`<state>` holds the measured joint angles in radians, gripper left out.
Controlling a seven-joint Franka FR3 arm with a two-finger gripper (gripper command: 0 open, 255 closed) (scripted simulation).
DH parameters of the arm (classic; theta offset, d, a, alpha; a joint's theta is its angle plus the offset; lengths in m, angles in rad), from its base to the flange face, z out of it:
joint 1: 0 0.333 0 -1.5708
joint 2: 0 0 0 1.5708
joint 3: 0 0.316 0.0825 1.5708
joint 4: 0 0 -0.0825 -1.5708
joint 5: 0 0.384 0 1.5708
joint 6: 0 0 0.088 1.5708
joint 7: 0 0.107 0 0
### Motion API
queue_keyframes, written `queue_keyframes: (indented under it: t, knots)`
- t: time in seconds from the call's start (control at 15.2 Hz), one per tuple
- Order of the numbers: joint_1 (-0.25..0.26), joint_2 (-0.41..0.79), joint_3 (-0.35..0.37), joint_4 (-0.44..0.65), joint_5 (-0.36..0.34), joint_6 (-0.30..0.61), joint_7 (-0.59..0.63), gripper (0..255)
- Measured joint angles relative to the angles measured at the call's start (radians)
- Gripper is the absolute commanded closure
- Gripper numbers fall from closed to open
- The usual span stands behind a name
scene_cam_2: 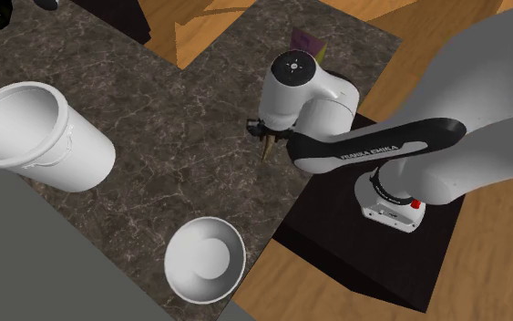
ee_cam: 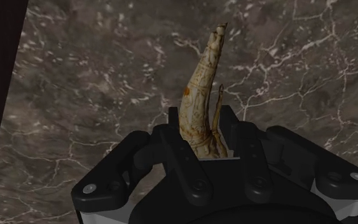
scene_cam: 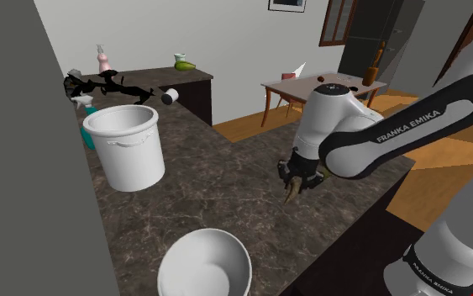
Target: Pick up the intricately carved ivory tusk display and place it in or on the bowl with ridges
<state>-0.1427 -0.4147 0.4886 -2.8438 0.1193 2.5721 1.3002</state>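
We see the white arm reaching from its stand at the shoulder view's lower right, bent at the elbow; its lettered forearm slants down toward that view's left, and the wrist is turned so that the tool points down at the dark marbled surface; in the wrist view the two black fingers clasp the base of the carved, ivory-coloured tusk, whose tip points away from the hand toward the surface; we cannot tell whether the tip touches it; the tusk hangs well apart from the white bowl, which sits near the shoulder view's lower edge; a white bucket stands further to that view's left.
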Motion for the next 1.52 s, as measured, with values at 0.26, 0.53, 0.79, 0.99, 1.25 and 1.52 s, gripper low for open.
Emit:
queue_keyframes:
  t: [0.26,0.53,0.79,0.99,1.25,1.52]
  knots:
    - [0.02,-0.061,-0.024,0.021,0.017,-0.081,-0.02,255]
    - [0.029,-0.111,-0.046,0.049,0.023,-0.159,-0.037,255]
    - [0.038,-0.154,-0.062,0.075,0.027,-0.227,-0.046,255]
    - [0.042,-0.181,-0.072,0.101,0.027,-0.279,-0.051,255]
    - [0.048,-0.204,-0.076,0.13,0.029,-0.331,-0.049,255]
    - [0.086,-0.184,0.008,0.171,0.058,-0.351,0.051,255]
